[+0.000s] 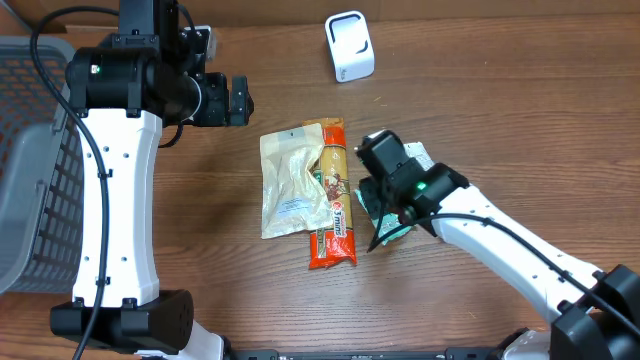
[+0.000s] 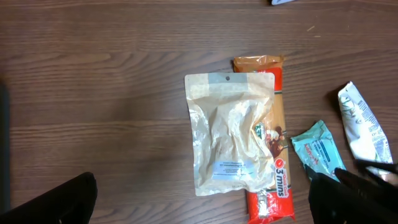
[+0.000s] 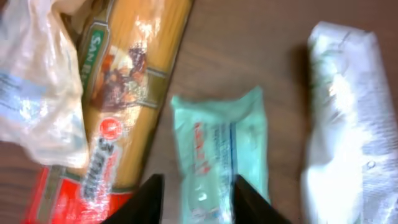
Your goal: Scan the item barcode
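Wood-grain worktop point(image 1: 480, 90) carries four packs in a loose cluster at centre. A cream pouch point(image 1: 290, 180) lies flat, its right edge overlapping an orange pasta pack point(image 1: 335, 235). The pasta pack shows "SAN" on a green band, the rest of the word hidden, and "3 mins" just below a red disc lower down. The pouch bears a white label with small print, too fine to read.

A teal packet point(image 3: 217, 143), the item under the right arm, lies just beside the pasta pack at its 3 o'clock. It carries red lettering, blurred and unreadable. A white packet point(image 3: 348, 124) lies close at the teal packet's 3 o'clock in the right wrist view; its print is illegible.

Right jaws stand partly apart, above the near end of the teal packet, with one finger point(image 3: 152, 199) over its left edge and the other over its right side. They do not pinch it.

Left jaws stand wide and hold nothing, at 10 o'clock of the cluster.

A white scanner point(image 1: 349, 46) stands at 12 o'clock, well apart from the packs. A grey basket point(image 1: 30, 200) sits at 9 o'clock, at the worktop's edge.
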Controlling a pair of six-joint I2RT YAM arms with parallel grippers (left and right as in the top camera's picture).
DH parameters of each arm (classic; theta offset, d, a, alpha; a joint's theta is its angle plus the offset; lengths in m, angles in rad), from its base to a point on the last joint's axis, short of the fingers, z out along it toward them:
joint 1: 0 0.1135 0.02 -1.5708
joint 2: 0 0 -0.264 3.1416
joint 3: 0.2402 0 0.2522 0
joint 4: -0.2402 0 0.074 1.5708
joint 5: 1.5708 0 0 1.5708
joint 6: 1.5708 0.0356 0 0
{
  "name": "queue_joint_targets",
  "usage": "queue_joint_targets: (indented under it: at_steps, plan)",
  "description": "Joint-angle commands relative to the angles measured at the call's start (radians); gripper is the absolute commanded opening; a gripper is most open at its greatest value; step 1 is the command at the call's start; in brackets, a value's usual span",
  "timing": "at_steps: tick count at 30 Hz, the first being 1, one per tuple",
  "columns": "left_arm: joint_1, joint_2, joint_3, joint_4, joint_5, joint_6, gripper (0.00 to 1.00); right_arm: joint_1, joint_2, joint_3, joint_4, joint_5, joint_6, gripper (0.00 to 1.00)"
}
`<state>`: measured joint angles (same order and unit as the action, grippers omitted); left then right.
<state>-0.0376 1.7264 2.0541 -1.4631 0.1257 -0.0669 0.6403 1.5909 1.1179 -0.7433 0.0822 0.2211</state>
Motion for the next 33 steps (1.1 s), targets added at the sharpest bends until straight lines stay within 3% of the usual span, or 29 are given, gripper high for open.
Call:
queue_joint_targets:
  at_steps: [1,3,7,9,13,26,33]
  plan:
    - [-0.002,0.003,0.003,0.001,-0.003,0.023,1.0,-0.094,0.008,-0.057,-0.012,-0.313,0.039,0.2]
    - [-0.002,0.003,0.003,0.001,-0.003,0.023,1.0,-0.137,0.008,-0.085,-0.02,-0.376,0.013,0.24]
    - [-0.002,0.003,0.003,0.001,-0.003,0.023,1.0,-0.196,0.008,-0.125,-0.03,-0.391,0.004,0.47]
    - [-0.002,0.003,0.003,0.001,-0.003,0.023,1.0,-0.223,0.008,-0.145,-0.028,-0.391,0.024,0.46]
    - [-0.002,0.003,0.003,0.001,-0.003,0.023,1.0,-0.259,0.009,-0.183,-0.026,-0.386,0.038,0.33]
    - [-0.002,0.003,0.003,0.001,-0.003,0.023,1.0,-0.439,0.009,-0.215,-0.069,0.006,0.165,0.27]
    - [-0.002,0.003,0.003,0.001,-0.003,0.023,1.0,-0.554,0.009,-0.215,0.123,-0.01,0.267,0.28]
